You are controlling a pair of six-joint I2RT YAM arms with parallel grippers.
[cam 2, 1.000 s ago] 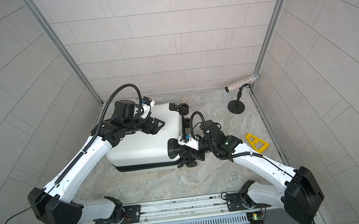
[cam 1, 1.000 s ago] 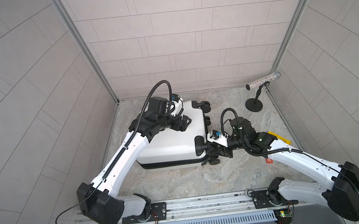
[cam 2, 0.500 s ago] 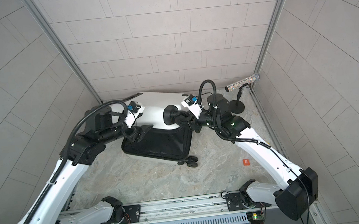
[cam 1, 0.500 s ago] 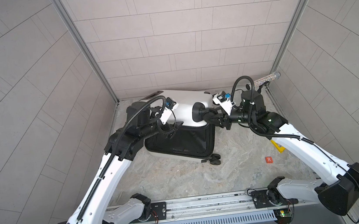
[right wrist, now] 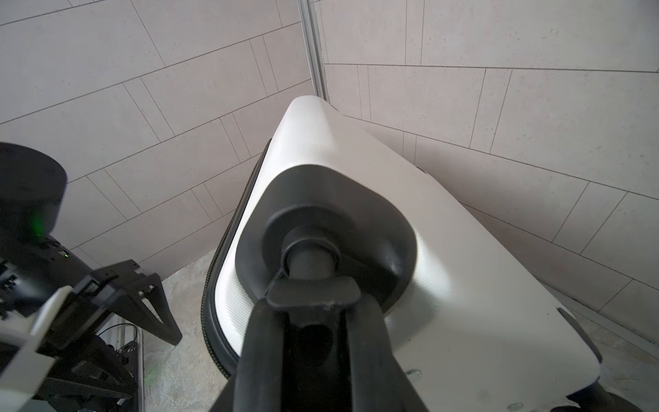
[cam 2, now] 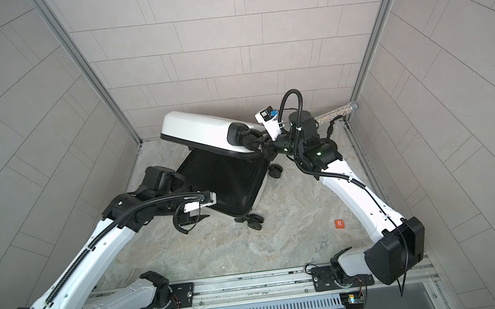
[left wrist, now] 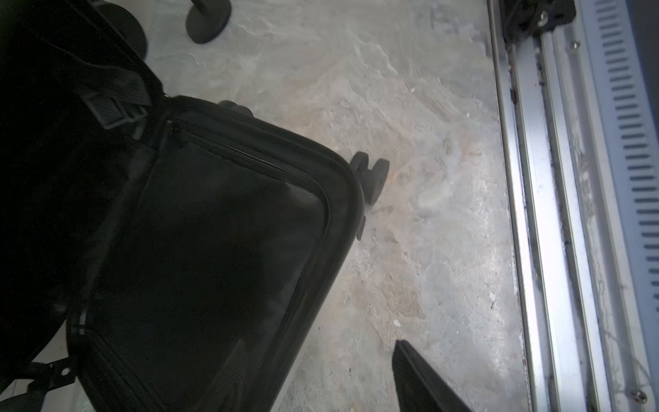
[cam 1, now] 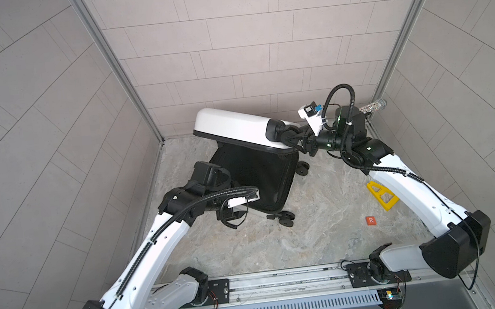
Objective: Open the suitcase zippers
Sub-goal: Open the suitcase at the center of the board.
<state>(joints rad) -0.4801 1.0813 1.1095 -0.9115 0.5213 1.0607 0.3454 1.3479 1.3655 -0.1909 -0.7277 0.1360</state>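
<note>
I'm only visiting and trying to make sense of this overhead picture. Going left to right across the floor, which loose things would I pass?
Open suitcase → small orange tile → yellow triangular piece. The glittery tube at the back overlaps the last two sideways, so it is left out.

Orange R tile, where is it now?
In both top views the orange tile lies on the floor on the robot's right, beside the right arm, near the yellow triangle.
</note>
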